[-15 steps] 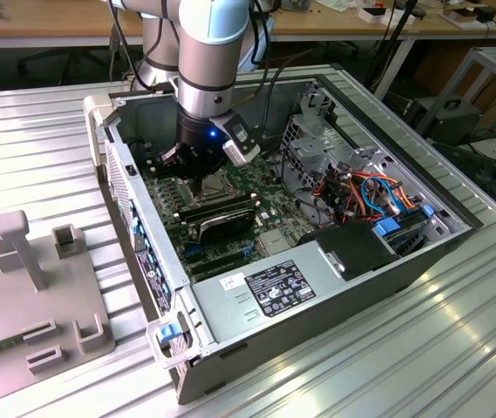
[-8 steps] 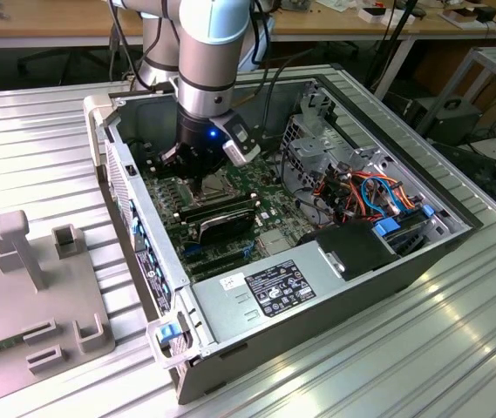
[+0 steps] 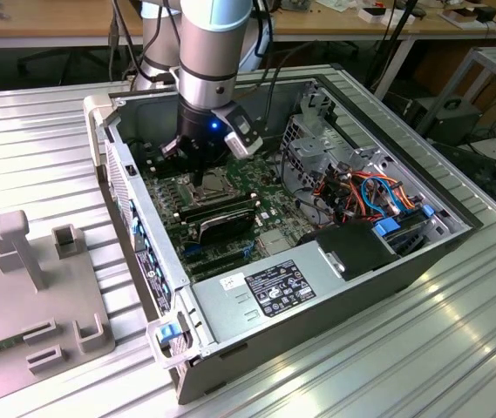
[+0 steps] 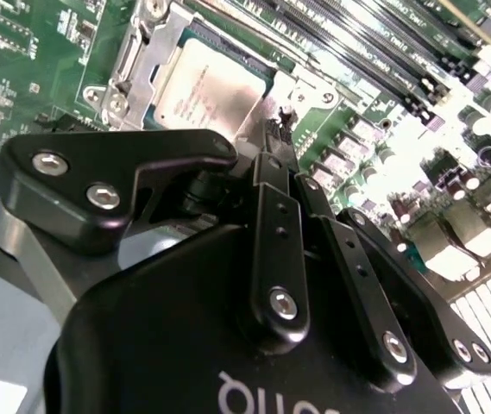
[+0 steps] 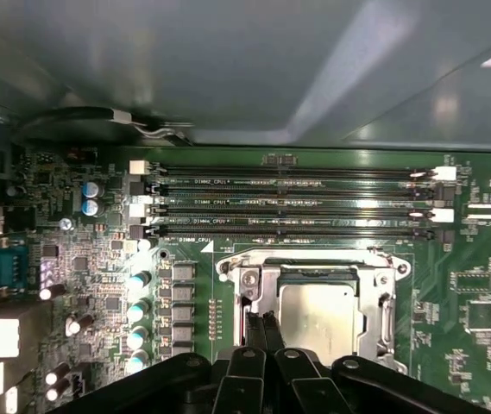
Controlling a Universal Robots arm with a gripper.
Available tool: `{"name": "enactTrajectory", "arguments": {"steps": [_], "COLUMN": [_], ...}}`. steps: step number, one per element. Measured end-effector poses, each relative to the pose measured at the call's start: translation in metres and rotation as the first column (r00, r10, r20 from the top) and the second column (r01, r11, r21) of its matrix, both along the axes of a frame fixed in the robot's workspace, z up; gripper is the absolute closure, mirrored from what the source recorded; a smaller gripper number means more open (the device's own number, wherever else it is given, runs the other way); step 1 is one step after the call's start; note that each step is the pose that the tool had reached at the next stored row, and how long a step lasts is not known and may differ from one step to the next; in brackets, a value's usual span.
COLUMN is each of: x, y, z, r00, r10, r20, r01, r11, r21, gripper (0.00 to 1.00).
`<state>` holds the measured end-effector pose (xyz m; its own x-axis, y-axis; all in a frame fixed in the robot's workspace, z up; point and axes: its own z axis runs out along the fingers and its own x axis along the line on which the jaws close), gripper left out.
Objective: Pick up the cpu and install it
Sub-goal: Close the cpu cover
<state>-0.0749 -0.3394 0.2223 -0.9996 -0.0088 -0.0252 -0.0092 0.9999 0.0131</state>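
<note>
Gripper (image 5: 258, 317), fingers (image 5: 251, 332) together, hangs at the edge of the socket frame (image 5: 247, 285); we see the cpu (image 5: 318, 315) seated inside, its print illegible.

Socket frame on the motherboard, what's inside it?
The cpu, silver face up, lies inside the socket frame. The shut gripper covers one edge of the frame; whatever is beneath the cpu is hidden.

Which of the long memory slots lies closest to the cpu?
The slot directly beside the socket frame holding the cpu; the others lie beyond it, toward the case wall.
</note>
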Motion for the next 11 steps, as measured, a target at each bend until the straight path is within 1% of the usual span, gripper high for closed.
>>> {"name": "enactTrajectory", "arguments": {"steps": [4, 5, 9, 11], "x": [0.0, 0.0, 0.0003, 0.0036], "y": [0.0, 0.0, 0.0, 0.0], "z": [0.0092, 0.0106, 0.0109, 0.0109], "r00": [1.0, 1.0, 1.0, 1.0], "r10": [0.0, 0.0, 0.0, 0.0], "r20": [0.0001, 0.0001, 0.0002, 0.0001], "r01": [0.0, 0.0, 0.0, 0.0], "r11": [1.0, 1.0, 1.0, 1.0], "r21": [-0.0002, -0.0003, -0.0004, -0.0004], "gripper": [0.89, 0.89, 0.89, 0.89]}}
